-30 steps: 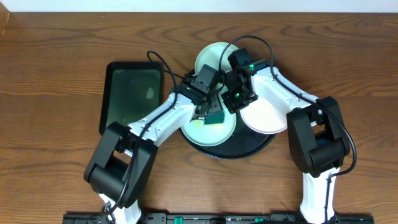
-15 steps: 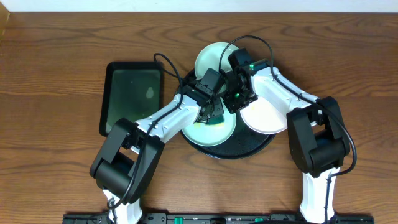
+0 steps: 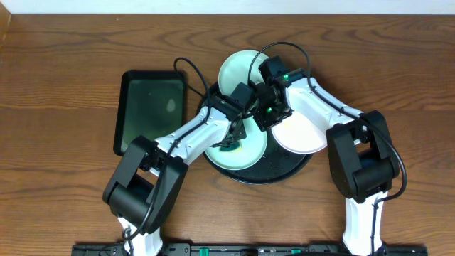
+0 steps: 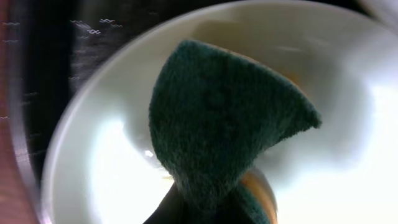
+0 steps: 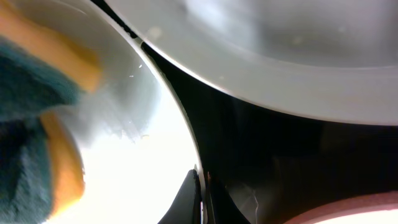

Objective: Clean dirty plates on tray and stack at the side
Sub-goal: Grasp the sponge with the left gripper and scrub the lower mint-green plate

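On the tray (image 3: 286,166), near-left part: sponge scrub of one mint plate, other arm bracing it.
Detail: left pincer (image 3: 232,139) pinches the folded sponge (image 4: 217,118) and holds it on the mint plate (image 3: 249,153) so I can rub at the smears. The right pincer (image 5: 200,199) is pressed together on that plate's rim toward the tray's middle, I judge to stop it sliding. Also the white plate (image 3: 302,135) sits on the tray's right part, second mint plate (image 3: 238,69) overhangs the tray's far edge; nothing stacked off the tray yet.

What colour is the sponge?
The sponge is dark teal over orange-yellow, clearest in the left wrist view.
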